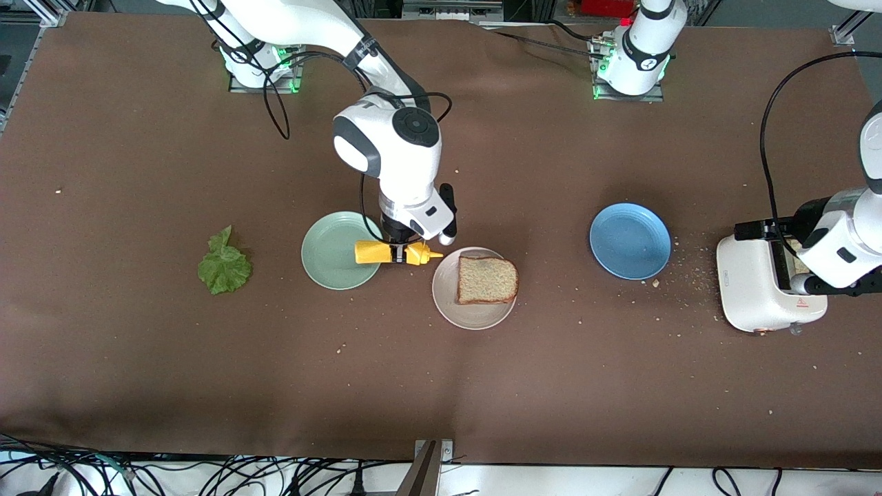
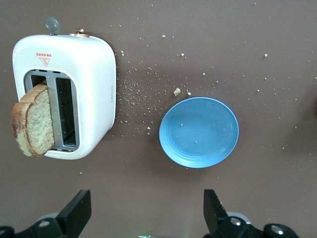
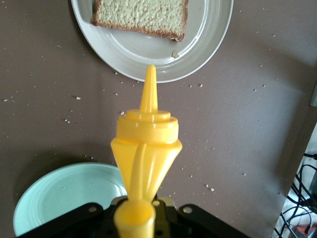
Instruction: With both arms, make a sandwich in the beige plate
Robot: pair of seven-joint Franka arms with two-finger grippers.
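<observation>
Brown table point(image 1: 138, 358), crumbs scattered. White toaster point(image 1: 761, 289) at left arm's end, one bread slice point(image 2: 33, 121) leaning out of a slot; left gripper point(image 2: 146, 215) over it, fingers spread wide, holding nothing. Blue plate point(image 1: 630, 241) empty, beside toaster. Beige plate point(image 1: 458, 303) toward the middle, single bread slice point(image 1: 488, 280) on it. Mint-green plate point(image 1: 331, 258) empty, beside beige plate. Right gripper point(image 1: 398, 252) clamped on yellow squeeze bottle point(image 1: 386, 252), held sideways over mint-green plate's edge, nozzle toward beige plate. Lettuce leaf point(image 1: 224, 265) toward right arm's end.
</observation>
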